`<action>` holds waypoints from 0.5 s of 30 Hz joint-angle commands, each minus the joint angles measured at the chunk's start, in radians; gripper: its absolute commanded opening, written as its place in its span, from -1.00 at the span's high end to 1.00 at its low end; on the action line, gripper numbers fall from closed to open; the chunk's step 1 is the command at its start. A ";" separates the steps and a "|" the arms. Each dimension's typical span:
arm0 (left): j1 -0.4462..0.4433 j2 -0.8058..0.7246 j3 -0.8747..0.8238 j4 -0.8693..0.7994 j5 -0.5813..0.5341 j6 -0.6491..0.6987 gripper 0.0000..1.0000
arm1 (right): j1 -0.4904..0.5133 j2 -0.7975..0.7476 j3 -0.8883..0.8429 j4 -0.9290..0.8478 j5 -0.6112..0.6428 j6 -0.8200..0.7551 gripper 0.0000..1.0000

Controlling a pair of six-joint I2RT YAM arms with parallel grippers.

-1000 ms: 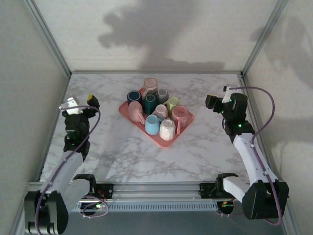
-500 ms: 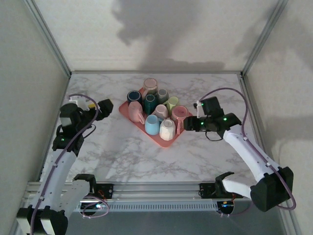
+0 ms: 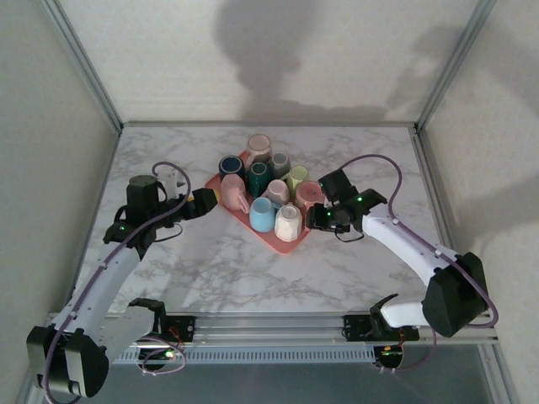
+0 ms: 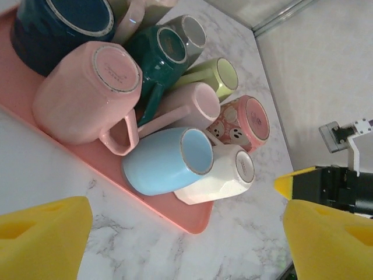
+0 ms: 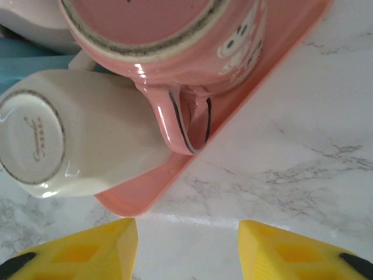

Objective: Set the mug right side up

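Top camera looks down from behind; both wrist cameras, close in, share the white mug (image 4: pixel 218 178).

Maker's stamps on two mug bases, neither legible

The white mug (image 5: pixel 87 140) carries a cursive stamp with small print under it on its base, too blurred to read. The pink mug (image 4: pixel 87 96) has a faint base mark, equally unreadable.

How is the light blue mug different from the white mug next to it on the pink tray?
The light blue mug has a smooth, round wall; the white mug has flat facets. The white mug's base carries a printed mark; the light blue mug's base looks plain. Both stand bottom up, side by side, on the pink tray.
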 commanded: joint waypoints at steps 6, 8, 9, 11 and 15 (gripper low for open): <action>-0.022 0.006 -0.033 0.067 0.012 -0.049 -0.66 | 0.012 0.104 0.074 0.061 0.048 0.061 0.08; -0.025 0.006 -0.037 0.077 0.009 -0.054 -0.65 | 0.013 0.130 0.085 0.066 0.058 0.073 0.11; -0.027 0.007 -0.039 0.079 0.005 -0.060 -0.64 | 0.013 0.142 0.090 0.069 0.058 0.077 0.12; -0.029 0.006 -0.042 0.085 0.001 -0.068 -0.62 | 0.013 0.161 0.097 0.080 0.055 0.082 0.13; -0.035 0.004 -0.051 0.100 -0.001 -0.076 -0.61 | 0.014 0.189 0.105 0.085 0.058 0.102 0.14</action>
